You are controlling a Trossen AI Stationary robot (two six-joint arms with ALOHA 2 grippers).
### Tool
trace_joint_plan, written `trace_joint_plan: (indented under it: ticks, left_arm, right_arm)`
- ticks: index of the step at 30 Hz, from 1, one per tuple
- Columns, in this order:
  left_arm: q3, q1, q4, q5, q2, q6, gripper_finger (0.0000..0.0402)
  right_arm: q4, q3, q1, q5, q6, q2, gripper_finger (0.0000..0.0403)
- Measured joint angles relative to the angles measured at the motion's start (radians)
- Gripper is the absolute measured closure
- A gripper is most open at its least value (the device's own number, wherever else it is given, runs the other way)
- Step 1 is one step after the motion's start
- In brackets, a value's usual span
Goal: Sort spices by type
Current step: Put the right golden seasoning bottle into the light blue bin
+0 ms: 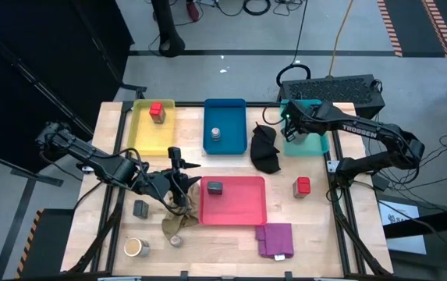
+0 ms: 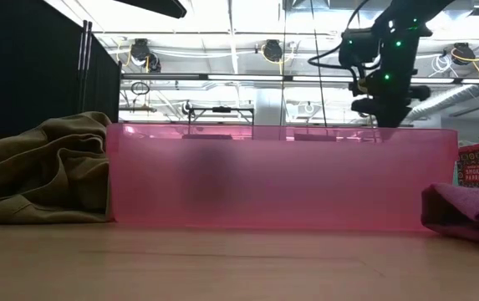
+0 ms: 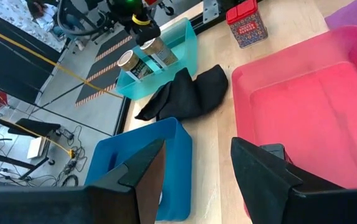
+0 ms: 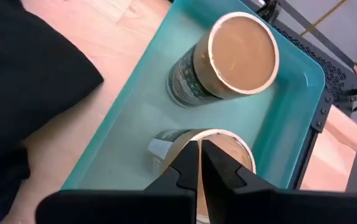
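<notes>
My right gripper [image 4: 200, 148] is shut and points down over the teal tray [image 1: 313, 145]. It stands just above one of two tan jars [image 4: 228, 155]. The other jar [image 4: 231, 59] stands upright beside it. My left gripper [image 3: 197, 144] is open and hovers over the table beside the red tray [image 1: 243, 215], touching nothing. A dark grey tin [image 1: 214, 187] lies in that tray. A red cube [image 1: 157, 112] sits in the yellow tray and a silver tin [image 1: 215, 134] in the blue tray. On the bare table stand a red cube [image 1: 303, 186], a grey tin [image 1: 140, 208] and a tan jar [image 1: 136, 247]. My right gripper's shut fingertips [image 4: 187, 163] stand over the lid of one tan jar [image 4: 237, 152] in the teal tray, coming from above. I cannot tell whether they touch the lid. The jar stands upright on the tray floor.
A black cloth [image 1: 265, 148] lies between the blue and teal trays. A beige cloth [image 1: 178, 222] with a small silver tin [image 1: 176, 241] on it lies left of the red tray. A purple cloth [image 1: 274, 239] lies at the near edge. A black box [image 1: 340, 87] stands behind the teal tray.
</notes>
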Motion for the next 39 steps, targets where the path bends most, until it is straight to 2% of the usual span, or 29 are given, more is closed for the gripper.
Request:
trace_joint_plan:
  ticks: [12, 39]
  left_arm:
    - [0.0, 0.0, 0.0, 0.0, 0.0, 0.0, 0.0212]
    - [0.0, 0.0, 0.0, 0.0, 0.0, -0.004, 0.0212]
  right_arm:
    - [-0.031, 0.0, 0.0, -0.027, 0.045, 0.0, 0.0403]
    - [-0.012, 0.0, 0.0, -0.016, 0.014, 0.029, 0.0403]
